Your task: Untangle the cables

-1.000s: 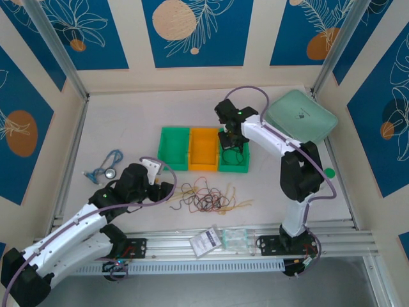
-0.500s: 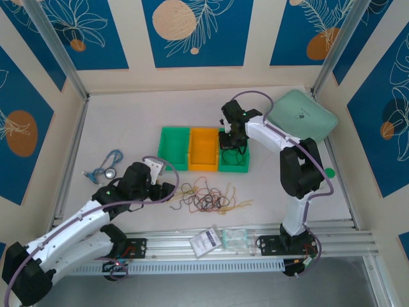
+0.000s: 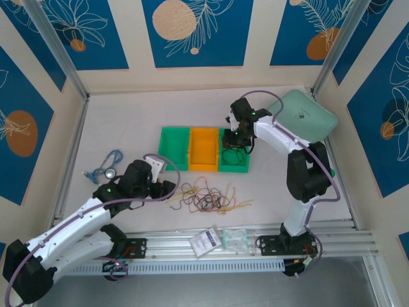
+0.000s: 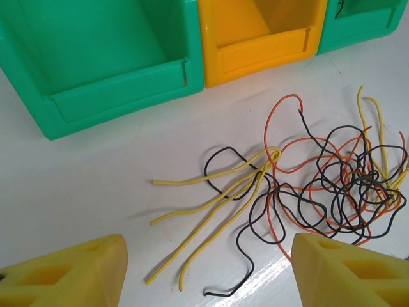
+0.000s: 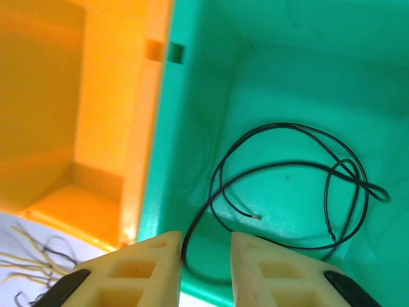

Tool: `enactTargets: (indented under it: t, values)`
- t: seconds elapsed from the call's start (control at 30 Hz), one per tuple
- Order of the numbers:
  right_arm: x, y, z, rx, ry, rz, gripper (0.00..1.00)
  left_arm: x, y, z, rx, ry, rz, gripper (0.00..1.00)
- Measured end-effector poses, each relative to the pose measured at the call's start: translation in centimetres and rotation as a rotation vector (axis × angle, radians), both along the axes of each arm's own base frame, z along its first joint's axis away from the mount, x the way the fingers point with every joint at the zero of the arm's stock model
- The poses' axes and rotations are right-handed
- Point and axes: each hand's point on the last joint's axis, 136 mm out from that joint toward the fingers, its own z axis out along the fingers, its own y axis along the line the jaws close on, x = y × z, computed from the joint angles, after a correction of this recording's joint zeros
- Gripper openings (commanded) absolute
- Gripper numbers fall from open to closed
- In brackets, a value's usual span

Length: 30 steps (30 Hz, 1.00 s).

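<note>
Three bins stand in a row: the left green bin (image 3: 174,167), the orange bin (image 3: 204,167) and the right green bin (image 3: 234,169). One black wire (image 5: 281,125) lies looped in the right green bin, below the right gripper (image 5: 206,246), whose two fingers are slightly apart, released. The tangled cables (image 4: 332,185) lie on the table (image 3: 128,121) before the left gripper (image 4: 204,256), which is spread wide.

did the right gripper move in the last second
Yes. The right gripper swung rightward, toward the pale green lid, still over the right green bin.
</note>
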Motion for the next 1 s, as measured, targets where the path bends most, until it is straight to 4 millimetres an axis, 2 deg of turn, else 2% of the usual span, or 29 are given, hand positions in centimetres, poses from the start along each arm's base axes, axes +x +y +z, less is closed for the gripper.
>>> enactTargets:
  t: [0.2, 0.3, 0.4, 0.53, 0.6, 0.8, 0.9, 1.0]
  values:
    - [-0.3, -0.1, 4.4, 0.048, -0.100, -0.001, 0.29, 0.0, 0.0, -0.4, 0.008, 0.013, 0.000, 0.66]
    - [-0.8, -0.4, 5.7, 0.060, -0.131, -0.002, 0.29, 0.0, -0.1, -0.5, 0.011, 0.020, -0.009, 0.56]
    - [-2.0, -0.6, 6.1, 0.061, -0.139, 0.006, 0.29, 0.0, -0.3, -0.5, 0.007, 0.024, -0.016, 0.54]
    - [-4.9, 0.4, 5.6, 0.057, -0.128, 0.062, 0.28, -0.1, -0.8, -0.7, -0.001, 0.042, -0.035, 0.47]
    - [-7.1, 1.5, 4.9, 0.055, -0.112, 0.118, 0.28, -0.1, -1.2, -1.2, -0.003, 0.065, -0.047, 0.45]
    - [-13.6, 3.8, 1.5, 0.033, -0.028, 0.256, 0.28, -0.7, -2.5, -2.9, -0.013, 0.158, -0.095, 0.44]
    - [-15.7, 4.5, 0.2, 0.025, 0.013, 0.292, 0.28, -1.1, -3.4, -3.6, -0.029, 0.216, -0.132, 0.43]
    - [-16.4, 5.0, -0.4, 0.027, 0.023, 0.300, 0.28, -1.6, -4.2, -4.5, -0.042, 0.273, -0.167, 0.30]
